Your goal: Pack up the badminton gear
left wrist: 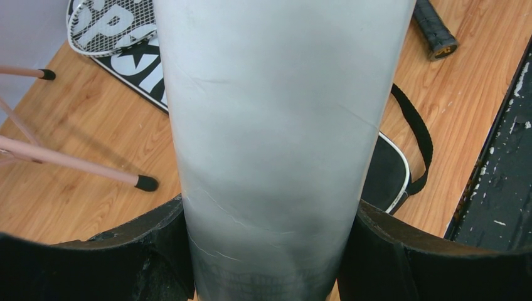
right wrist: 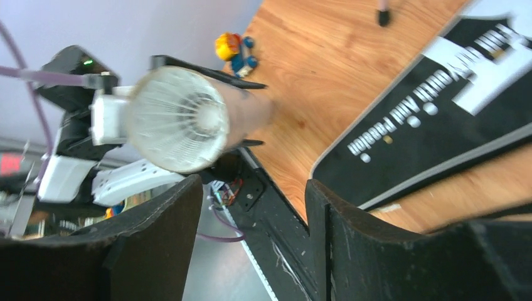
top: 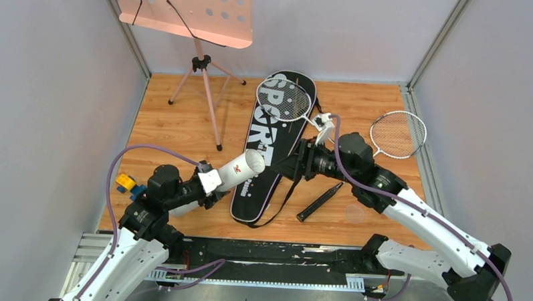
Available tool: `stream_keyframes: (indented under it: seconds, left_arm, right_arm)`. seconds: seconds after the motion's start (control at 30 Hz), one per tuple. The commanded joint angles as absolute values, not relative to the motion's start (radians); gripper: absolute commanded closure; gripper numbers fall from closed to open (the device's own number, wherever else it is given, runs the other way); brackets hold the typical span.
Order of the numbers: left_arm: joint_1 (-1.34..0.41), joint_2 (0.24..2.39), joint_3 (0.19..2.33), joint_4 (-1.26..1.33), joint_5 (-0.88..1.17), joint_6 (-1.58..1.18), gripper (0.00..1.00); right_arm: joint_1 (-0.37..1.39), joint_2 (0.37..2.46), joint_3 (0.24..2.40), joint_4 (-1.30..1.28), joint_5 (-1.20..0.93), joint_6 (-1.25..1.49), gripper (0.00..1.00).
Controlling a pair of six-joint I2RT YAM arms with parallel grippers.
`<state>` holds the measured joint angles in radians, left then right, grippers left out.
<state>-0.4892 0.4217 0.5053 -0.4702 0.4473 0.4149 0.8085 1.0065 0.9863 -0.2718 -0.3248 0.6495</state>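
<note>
One shuttlecock (right wrist: 179, 119) plugs the tube (left wrist: 276, 125); only the right wrist sees it.

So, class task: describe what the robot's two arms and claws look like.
The left arm and right arm have white shells and black joints; a purple cable runs along each. The left claw and right claw have chunky black fingers.

A robotics lab test cell is suggested by a wood-grain surface (top: 177, 131) boxed in by plain grey panels (top: 45, 82) on metal framing (top: 129, 32), with two cabled arms (top: 435, 227) bolted at its near edge.
</note>
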Motion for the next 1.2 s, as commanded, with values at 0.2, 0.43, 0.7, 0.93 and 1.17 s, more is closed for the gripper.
stream_keyframes:
  seconds: [0.2, 0.43, 0.7, 0.93, 1.17]
  left_arm:
    - [-0.492, 0.407, 0.525, -0.402, 0.469, 0.43, 0.38]
    - [-0.492, 0.408, 0.525, -0.402, 0.471, 0.428, 0.38]
    - [-0.492, 0.407, 0.524, -0.402, 0.47, 0.428, 0.38]
    - [-0.492, 0.407, 0.525, -0.402, 0.47, 0.428, 0.38]
    - [-0.492, 0.404, 0.525, -0.402, 0.47, 0.427, 0.38]
  right_arm:
    - [0.809, 0.821, 0.75, -0.585, 0.238, 1.01, 0.49]
    - [0.809, 0.872, 0.684, -1.014, 0.45, 1.433, 0.53]
    - [0.806, 0.883, 0.598, -1.109, 0.516, 1.648, 0.58]
    - [0.803, 0.939, 0.584, -1.11, 0.581, 1.662, 0.59]
    - [0.802, 1.041, 0.596, -1.068, 0.608, 1.613, 0.59]
